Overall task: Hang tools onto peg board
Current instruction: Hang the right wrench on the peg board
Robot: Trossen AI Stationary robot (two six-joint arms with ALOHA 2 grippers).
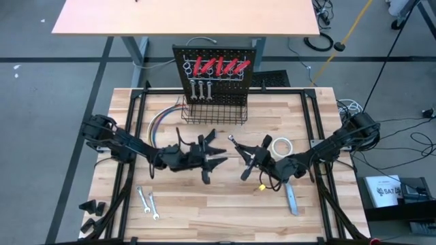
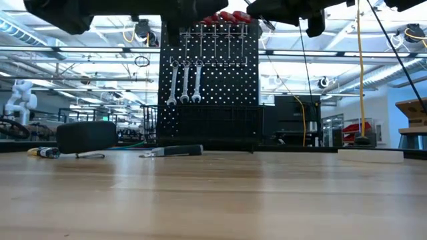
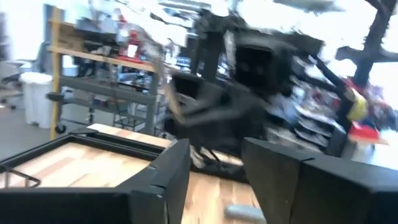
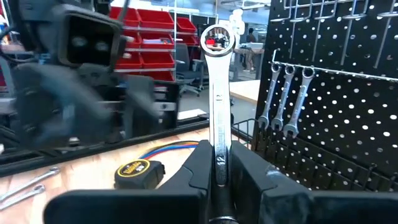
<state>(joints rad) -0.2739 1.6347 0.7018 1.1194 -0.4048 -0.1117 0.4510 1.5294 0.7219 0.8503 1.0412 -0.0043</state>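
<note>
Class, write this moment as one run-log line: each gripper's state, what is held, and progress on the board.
right gripper: shut on wrench, upright | left gripper: open, empty, mid-table | peg board: three wrenches hung | table: two wrenches left

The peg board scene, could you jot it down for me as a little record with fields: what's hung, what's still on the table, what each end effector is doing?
hung on peg board: red-handled tools; three hung wrenches
right end effector: shut on upright wrench, near table middle
left end effector: open, empty, beside the right one
on table: tape measure, tape roll, two loose wrenches, grey bar
</note>
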